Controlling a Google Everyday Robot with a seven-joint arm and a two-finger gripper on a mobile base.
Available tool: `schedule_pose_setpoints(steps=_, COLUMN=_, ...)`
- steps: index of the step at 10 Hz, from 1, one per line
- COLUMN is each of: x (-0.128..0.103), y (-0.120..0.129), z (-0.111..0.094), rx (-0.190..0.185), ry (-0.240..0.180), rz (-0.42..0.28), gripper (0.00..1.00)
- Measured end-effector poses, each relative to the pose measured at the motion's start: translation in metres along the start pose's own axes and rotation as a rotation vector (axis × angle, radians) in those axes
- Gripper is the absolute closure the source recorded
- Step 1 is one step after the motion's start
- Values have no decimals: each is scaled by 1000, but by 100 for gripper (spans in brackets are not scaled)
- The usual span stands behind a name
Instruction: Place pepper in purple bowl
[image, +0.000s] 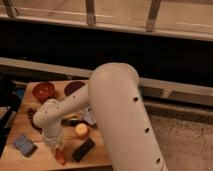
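The gripper (56, 148) hung low over the near edge of the worktop (42, 160). It was shut; whether it was holding anything thin could not be told. The pepper (60, 158) lay directly beneath it. The purple bowl (74, 88) stood well beyond it.

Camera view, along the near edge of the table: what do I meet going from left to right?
Blue-grey flat object → pepper, with the gripper just above it → black block.
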Motion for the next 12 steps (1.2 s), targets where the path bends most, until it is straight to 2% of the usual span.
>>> schedule_pose_setpoints(steps=2, x=3, y=-3, z=-27, rx=-19, ry=-32, rz=15, gripper=100)
schedule_pose_setpoints(steps=4, x=8, y=-10, z=-72, rx=-41, ry=-93, rz=22, gripper=100)
schedule_pose_setpoints(steps=5, x=9, y=-14, z=-88, rx=-48, ry=-119, rz=28, gripper=100)
schedule_pose_setpoints(steps=7, x=5, y=-39, z=-117, rx=-53, ry=-181, rz=86, gripper=100)
schedule_pose_setpoints(steps=12, x=-16, y=-125, z=-173, rx=-68, ry=-363, rz=242, gripper=100)
